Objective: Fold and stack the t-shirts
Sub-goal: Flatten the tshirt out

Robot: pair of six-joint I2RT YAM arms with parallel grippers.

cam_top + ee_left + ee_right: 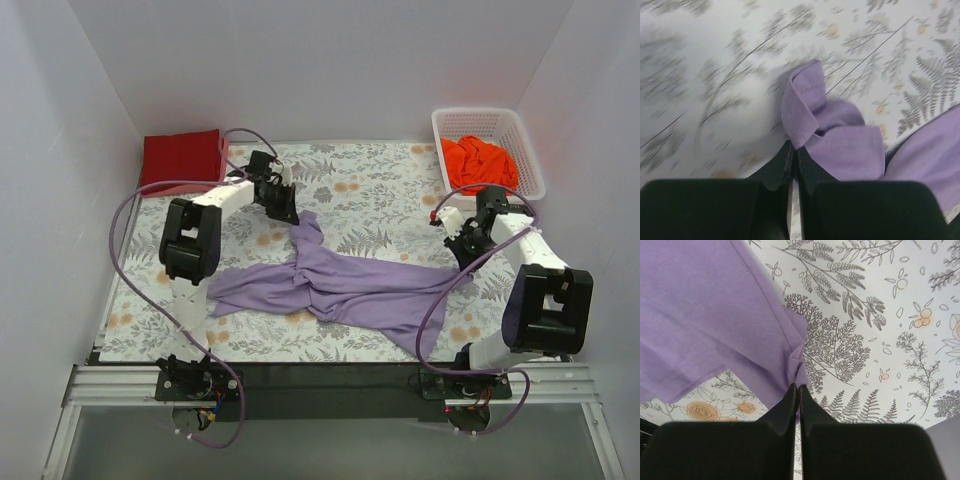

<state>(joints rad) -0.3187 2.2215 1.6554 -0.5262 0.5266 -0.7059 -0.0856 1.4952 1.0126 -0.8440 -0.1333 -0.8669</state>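
— Since both arms reach onto the lavender t-shirt [340, 285], what are they doing with it?

— Each has a pinch of it, I'd judge to draw it out flat for folding; the left gripper [285, 212] has its jaws pressed together on a rolled edge at the shirt's upper tip, just left of the frame's centre; the right gripper [462, 255] is clamped on a corner of the cloth at centre right; its wrist view shows the fabric puckering right into the closed fingers [785, 410].

— And the shirt itself?

— Sprawled across the middle of the floral table cloth [380, 190]; bunched and twisted at its centre, so not yet spread, and no fold made.

— The other shirts?

— The dark red t-shirt [182, 158] lies as a flat square in the upper left of the frame, probably the start of the stack; the orange t-shirt [478, 162] sits crumpled in the white basket [530, 150] at upper right, likely kept there until its turn.

— Anything you can't make out?

— Plenty; the left wrist view is blurred on its left side, so the leaf pattern smears; whether each claw holds sleeve, hem or neck, I cannot tell; the shirt's lower right edge is crossed by the right arm's cable [428, 320] in the overhead view; how much orange cloth lies below the basket wall is hidden.
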